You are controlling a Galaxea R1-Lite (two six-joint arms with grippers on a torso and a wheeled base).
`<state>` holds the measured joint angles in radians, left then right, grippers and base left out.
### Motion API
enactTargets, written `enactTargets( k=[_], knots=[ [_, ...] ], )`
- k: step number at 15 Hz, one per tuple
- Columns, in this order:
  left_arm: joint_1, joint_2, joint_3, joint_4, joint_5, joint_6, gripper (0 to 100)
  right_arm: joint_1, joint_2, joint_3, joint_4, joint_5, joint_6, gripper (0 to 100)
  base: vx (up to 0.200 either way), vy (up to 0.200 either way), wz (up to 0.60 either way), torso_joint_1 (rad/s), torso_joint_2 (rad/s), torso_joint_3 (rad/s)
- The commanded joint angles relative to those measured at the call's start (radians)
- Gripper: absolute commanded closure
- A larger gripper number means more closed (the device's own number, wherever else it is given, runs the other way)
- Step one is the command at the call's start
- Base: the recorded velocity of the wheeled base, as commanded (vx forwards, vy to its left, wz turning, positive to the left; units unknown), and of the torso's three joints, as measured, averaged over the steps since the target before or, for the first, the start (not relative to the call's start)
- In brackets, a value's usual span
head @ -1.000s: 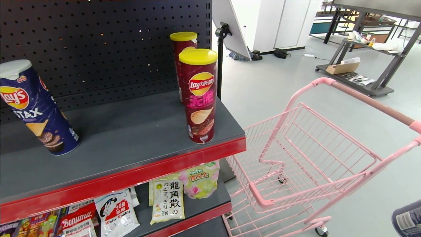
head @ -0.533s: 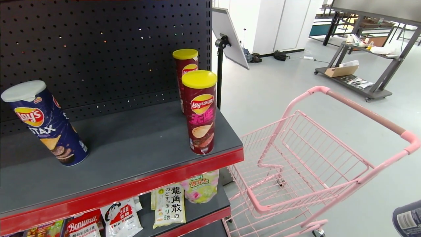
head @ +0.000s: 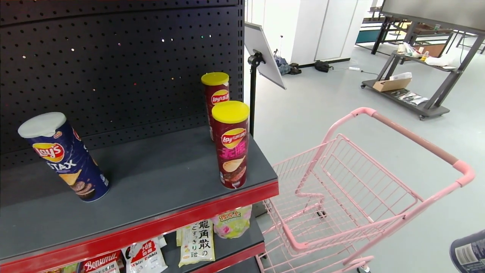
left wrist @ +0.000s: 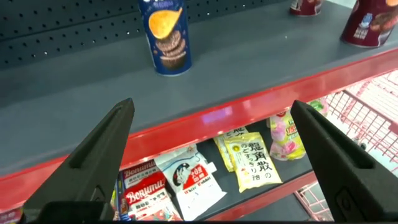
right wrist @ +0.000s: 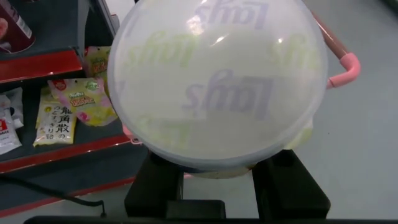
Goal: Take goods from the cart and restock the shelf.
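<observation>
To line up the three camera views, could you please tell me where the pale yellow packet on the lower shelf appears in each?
Head view: the pale yellow packet lies low in the picture, under the red shelf lip.
Left wrist view: the packet lies below that red lip.
Right wrist view: the packet lies beside the held blue can's lid.
Shared landmark: the green-and-pink pouch next to it.

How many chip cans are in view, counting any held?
4. A blue can stands at the shelf's left; the front maroon can and rear maroon can stand at its right end; the right gripper holds a fourth can. Others may sit out of frame.
</observation>
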<state>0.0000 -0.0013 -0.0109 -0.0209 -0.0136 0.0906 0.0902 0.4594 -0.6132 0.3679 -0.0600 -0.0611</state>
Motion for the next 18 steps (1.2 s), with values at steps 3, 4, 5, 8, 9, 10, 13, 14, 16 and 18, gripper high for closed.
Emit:
enactTargets(
  k=[3, 4, 5, 8, 9, 10, 13, 14, 16, 18],
  knots=[
    [0.0, 0.001, 0.0, -0.001, 0.0, 0.0, 0, -0.001, 0.018, 0.001, 0.0, -0.004, 0.0, 100, 0.0, 0.0, 0.0, 0.15, -0.36, -0.208],
    [0.0, 0.001, 0.0, -0.001, 0.0, 0.0, 0, -0.004, 0.024, 0.001, -0.001, -0.006, 0.0, 100, 0.0, 0.0, 0.0, 0.159, -0.37, -0.198],
    [0.0, 0.001, 0.0, -0.001, 0.0, 0.0, 0, -0.006, 0.025, 0.007, -0.001, -0.009, 0.0, 100, 0.0, 0.0, 0.0, 0.105, -0.3, -0.144],
    [0.0, 0.001, 0.0, -0.001, 0.0, 0.0, 0, -0.009, 0.018, 0.018, -0.001, -0.009, 0.0, 100, 0.0, 0.0, 0.4, 0.027, -0.03, -0.032],
    [0.0, 0.001, 0.0, -0.001, 0.0, 0.0, 0, -0.009, 0.016, 0.02, -0.001, -0.009, 0.0, 100, 0.0, 0.0, 0.6, 0.012, -0.02, -0.022],
    [0.0, 0.001, 0.0, -0.001, 0.0, 0.0, 0, -0.009, 0.016, 0.02, -0.001, -0.009, 0.0, 100, 0.0, 0.0, 0.6, 0.007, -0.01, 0.002],
    [0.0, 0.001, 0.0, -0.001, 0.0, 0.0, 0, -0.007, 0.016, 0.02, -0.001, -0.009, 0.0, 100, 0.0, 0.0, 0.6, 0.009, 0.0, -0.004],
    [0.0, 0.001, 0.0, -0.001, 0.0, 0.0, 0, -0.006, 0.016, 0.026, -0.003, -0.007, 0.0, 100, 0.0, 0.0, 0.6, 0.002, 0.0, 0.002],
    [0.0, 0.001, 0.0, -0.001, 0.0, 0.0, 0, -0.007, -0.013, 0.058, -0.02, -0.007, -0.005, 100, 0.0, 0.0, 0.3, 0.001, 0.0, -0.001],
    [0.0, 0.001, 0.0, -0.001, 0.0, 0.0, 0, -0.003, -0.085, 0.105, -0.02, -0.003, -0.003, 100, 0.0, 0.0, 0.0, 0.0, 0.0, 0.0]
  ],
)
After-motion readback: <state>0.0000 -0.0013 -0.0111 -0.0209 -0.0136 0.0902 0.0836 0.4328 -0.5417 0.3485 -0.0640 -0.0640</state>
